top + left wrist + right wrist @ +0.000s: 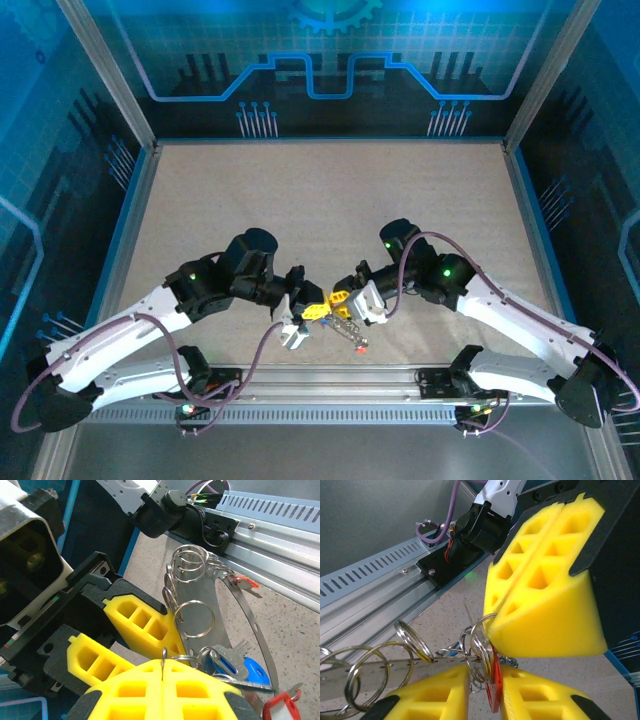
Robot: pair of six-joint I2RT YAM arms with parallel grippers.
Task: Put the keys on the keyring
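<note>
Hovering over the speckled beige desk [330, 200] between blue circuit-patterned walls [330, 60], left fingers [135, 695] pinch the keyring [200, 595]; right fingers [430, 700] flank a red key [493, 690], grip unclear.

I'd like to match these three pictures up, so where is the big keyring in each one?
Top view: the keyring hangs low centre, just beyond the rail.
Left wrist view: the keyring is a thin band curving down the right half.
Right wrist view: the keyring is a flat strip at bottom left, carrying small rings.
Shared landmark: the slotted metal rail.
</note>
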